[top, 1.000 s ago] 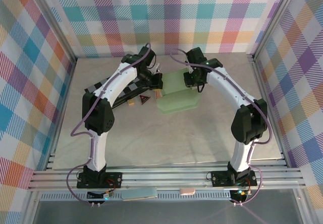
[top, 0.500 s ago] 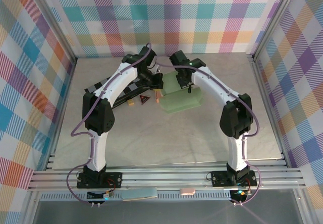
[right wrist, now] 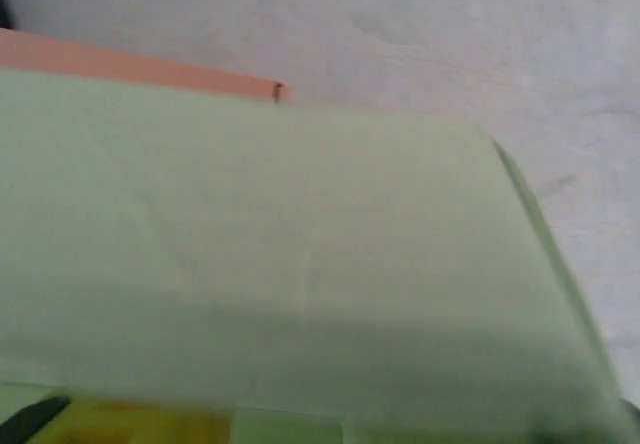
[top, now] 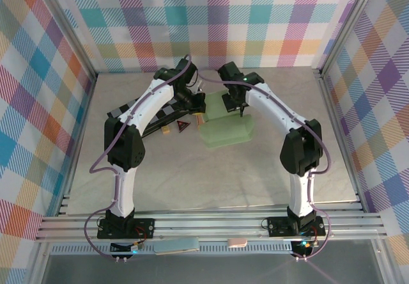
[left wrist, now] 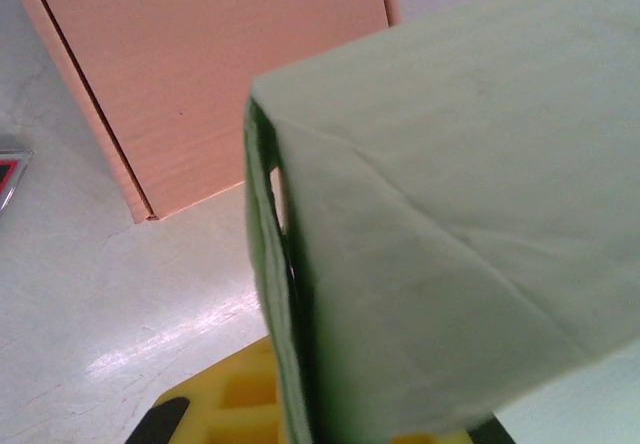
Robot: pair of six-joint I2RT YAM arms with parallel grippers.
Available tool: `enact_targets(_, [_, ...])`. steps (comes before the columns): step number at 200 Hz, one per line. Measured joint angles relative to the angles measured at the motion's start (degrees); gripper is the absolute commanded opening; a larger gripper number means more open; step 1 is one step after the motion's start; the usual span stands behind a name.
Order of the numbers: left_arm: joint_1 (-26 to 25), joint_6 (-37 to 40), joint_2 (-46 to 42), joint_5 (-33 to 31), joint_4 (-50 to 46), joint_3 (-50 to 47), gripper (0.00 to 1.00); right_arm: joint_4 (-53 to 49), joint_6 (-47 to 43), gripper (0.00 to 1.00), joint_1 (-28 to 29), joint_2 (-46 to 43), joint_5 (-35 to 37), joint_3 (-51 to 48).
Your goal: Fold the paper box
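Note:
The pale green paper box (top: 227, 128) lies at the table's middle, its rear panel raised. My left gripper (top: 200, 112) is at the box's left end, shut on a green side wall (left wrist: 275, 294) that runs down between its yellow fingers (left wrist: 220, 402). My right gripper (top: 235, 103) hovers over the raised rear panel. In the right wrist view the green panel (right wrist: 280, 254) lies across the lens and hides the jaws.
A black checkered strip (top: 137, 113) lies left of the box, with a red-and-black triangle card (top: 183, 126) and a small brown piece (top: 165, 130) beside it. A salmon cardboard box shows from beneath the green box's left end. Plaid walls enclose the table.
My right gripper has moved left, over the box's rear panel. The left arm has held still with its grip.

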Motion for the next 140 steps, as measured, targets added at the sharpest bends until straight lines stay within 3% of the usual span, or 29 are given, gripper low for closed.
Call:
enact_targets(29, [-0.1, 0.0, 0.0, 0.4, 0.0, 0.3, 0.0, 0.4, 0.5, 0.49, -2.4, -2.6, -6.1, 0.2])
enact_targets(76, [-0.1, 0.0, 0.0, 0.4, 0.0, 0.4, 0.0, 0.5, 1.3, 0.25, -3.4, -2.8, -6.8, 0.3])
enact_targets(111, [-0.1, 0.0, 0.0, 0.2, -0.2, 0.4, 0.0, 0.5, 2.1, 0.0, -1.9, -2.6, -2.5, -0.2])
enact_targets(140, [-0.9, -1.0, 0.0, -1.5, 0.2, -0.7, 0.0, 1.2, 4.9, 0.0, 0.3, -2.6, 3.3, -2.7])
